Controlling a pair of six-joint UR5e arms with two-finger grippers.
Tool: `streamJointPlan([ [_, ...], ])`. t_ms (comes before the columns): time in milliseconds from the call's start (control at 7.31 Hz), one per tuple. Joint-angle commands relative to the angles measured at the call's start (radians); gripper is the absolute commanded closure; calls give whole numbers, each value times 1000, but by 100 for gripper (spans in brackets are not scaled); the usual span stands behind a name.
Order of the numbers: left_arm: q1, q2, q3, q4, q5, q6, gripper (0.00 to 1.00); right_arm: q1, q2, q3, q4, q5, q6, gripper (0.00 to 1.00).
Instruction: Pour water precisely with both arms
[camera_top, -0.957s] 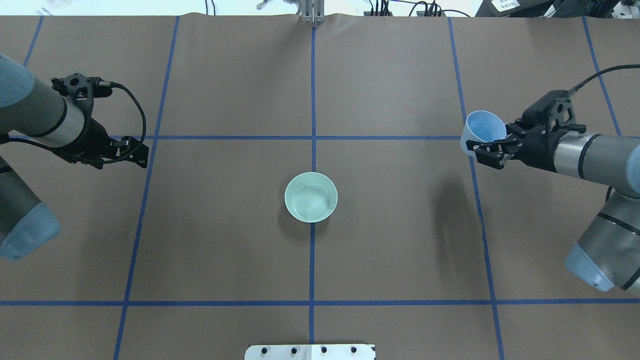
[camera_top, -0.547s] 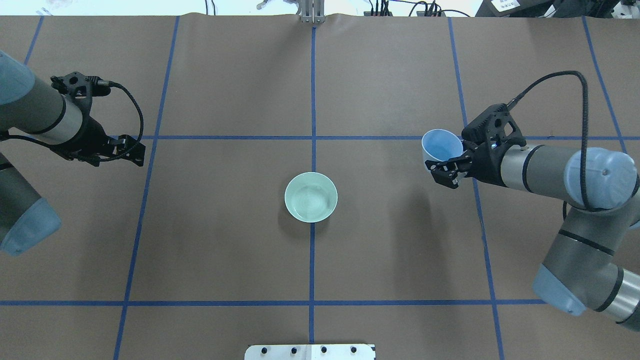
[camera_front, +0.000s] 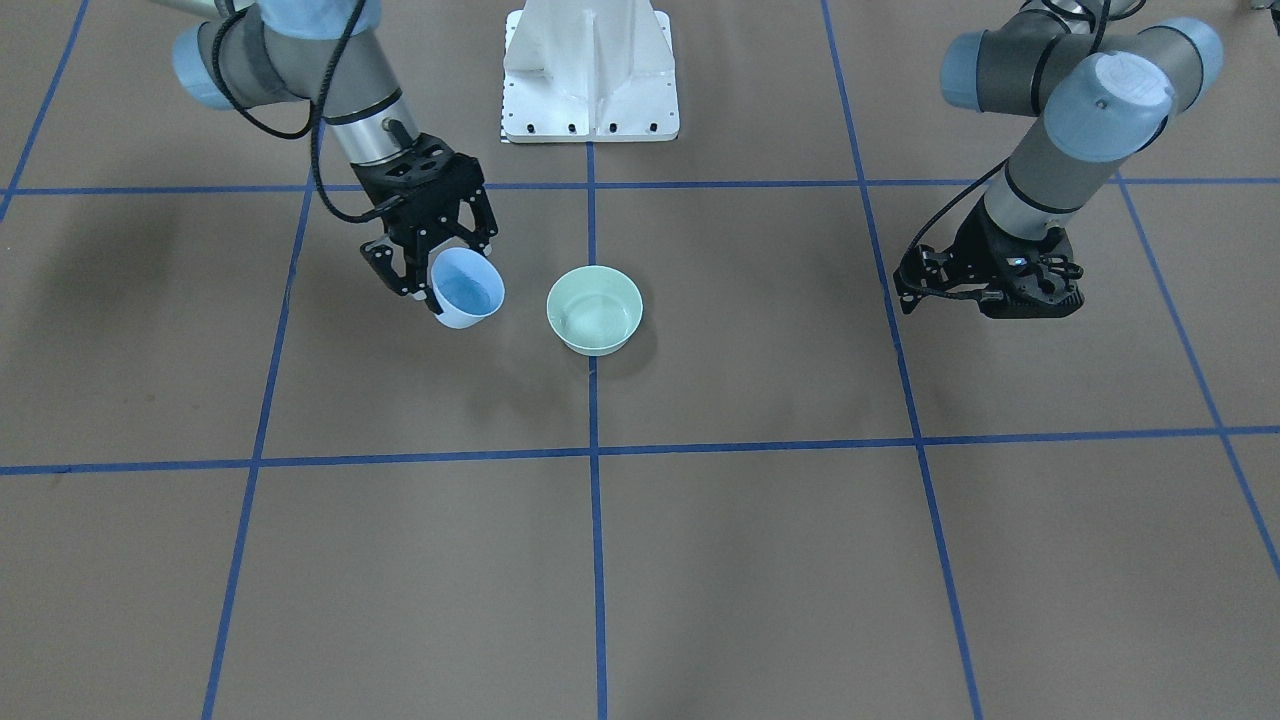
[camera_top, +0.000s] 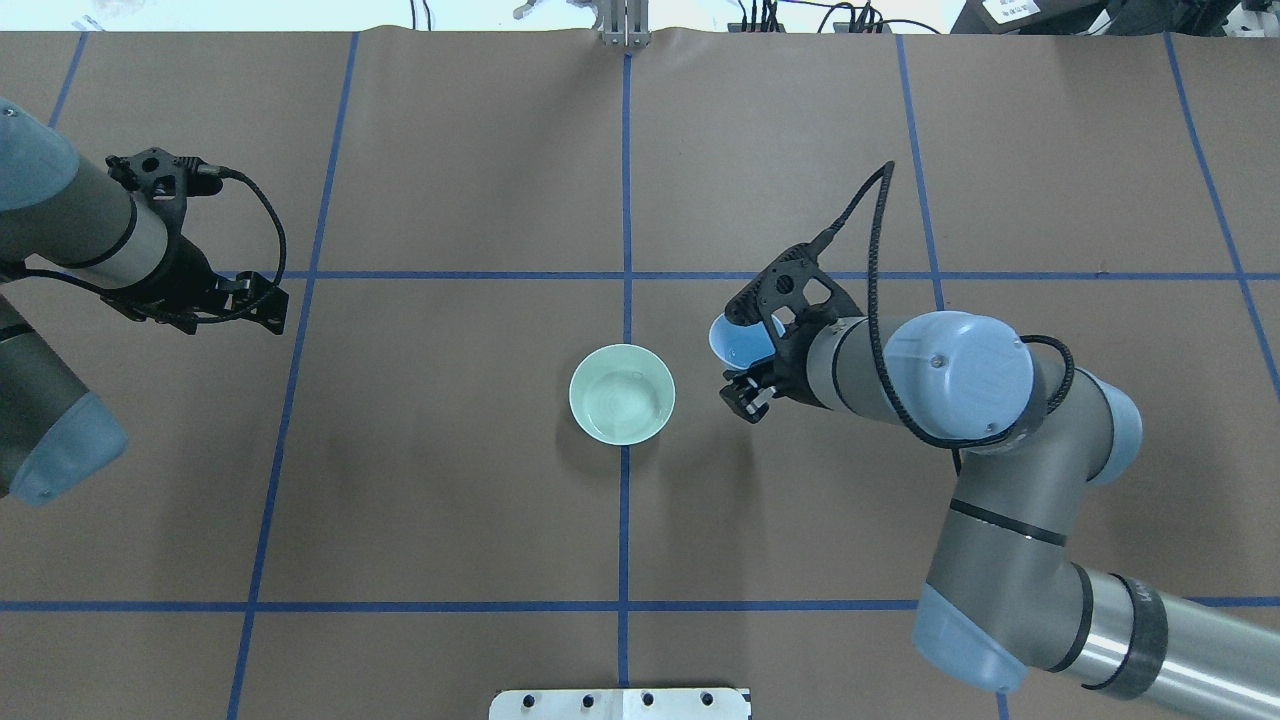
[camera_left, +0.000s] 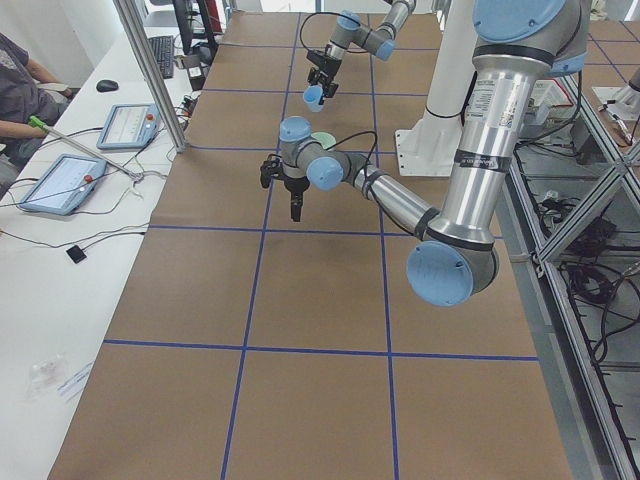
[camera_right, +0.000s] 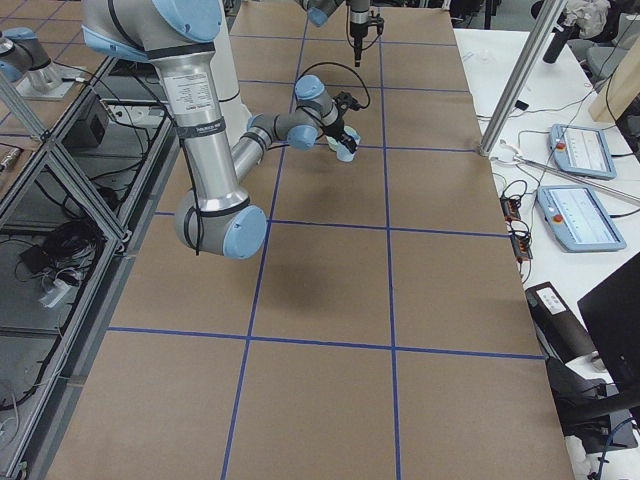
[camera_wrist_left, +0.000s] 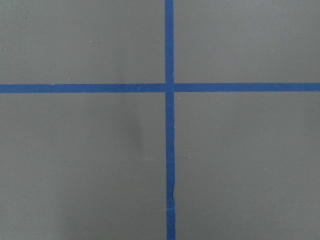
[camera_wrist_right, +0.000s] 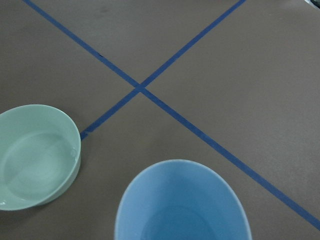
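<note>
Two arms: the left hung out at the side, the right was stretched toward the middle.
Left claw (camera_top: 268, 305): empty over bare desk (camera_top: 450, 500); I couldn't tell its gap.
Green bowl (camera_top: 576, 392): on the centre line, no water showing inside.
Blue cup (camera_top: 732, 345): aloft just beside the bowl, mouth up, axis tilted.
Right claw (camera_front: 437, 268): clamped on the cup's wall.
Handling: light and stiff, I reckoned; the liquid sloshes, so grip the wall below the rim.
</note>
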Motion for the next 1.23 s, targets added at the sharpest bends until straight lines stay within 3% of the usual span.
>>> streamJointPlan([
  [0, 1, -3, 12, -2, 0, -1, 0, -36, 147, -9, -259, -13, -9, 61],
  [410, 1, -3, 13, -1, -2, -1, 0, -40, 241, -37, -470, -13, -82, 62],
  [547, 1, -3, 12, -2, -2, -1, 0, -41, 330, -72, -601, -16, -137, 63],
  [1094, -5, -1, 5, -2, -5, -1, 0, -52, 442, -166, -753, -37, -244, 64],
])
